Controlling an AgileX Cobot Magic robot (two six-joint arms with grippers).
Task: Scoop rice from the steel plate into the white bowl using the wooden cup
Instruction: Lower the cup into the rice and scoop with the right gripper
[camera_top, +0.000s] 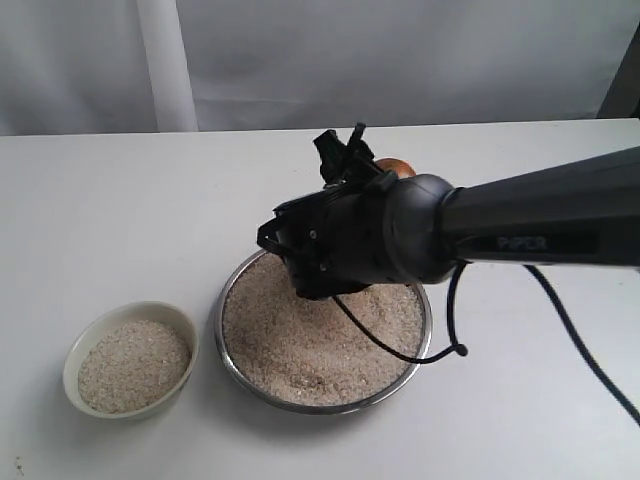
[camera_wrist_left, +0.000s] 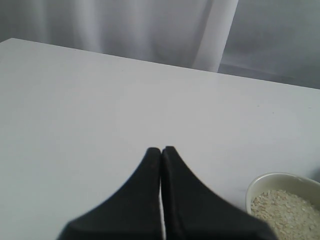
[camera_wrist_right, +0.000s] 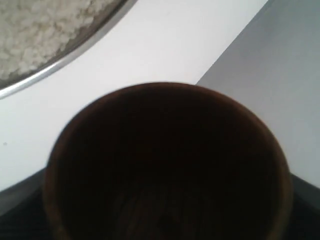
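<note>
The steel plate (camera_top: 225, 345) lies at the middle front of the table, heaped with rice (camera_top: 300, 345). To its left stands the white bowl (camera_top: 82, 343), partly filled with rice (camera_top: 132, 365). My right gripper (camera_top: 350, 160) hovers over the plate's far edge, shut on the wooden cup (camera_top: 397, 167), which only peeks out behind the wrist. In the right wrist view the cup (camera_wrist_right: 165, 165) fills the frame, its inside dark with no rice visible, next to the plate's rim (camera_wrist_right: 65, 65). My left gripper (camera_wrist_left: 161, 150) is shut on nothing above bare table, near the bowl (camera_wrist_left: 260, 182).
A black cable (camera_top: 440, 352) hangs from the right arm and loops over the plate's right rim. The white table (camera_top: 120, 200) runs back to a grey curtain. The left arm does not show in the exterior view.
</note>
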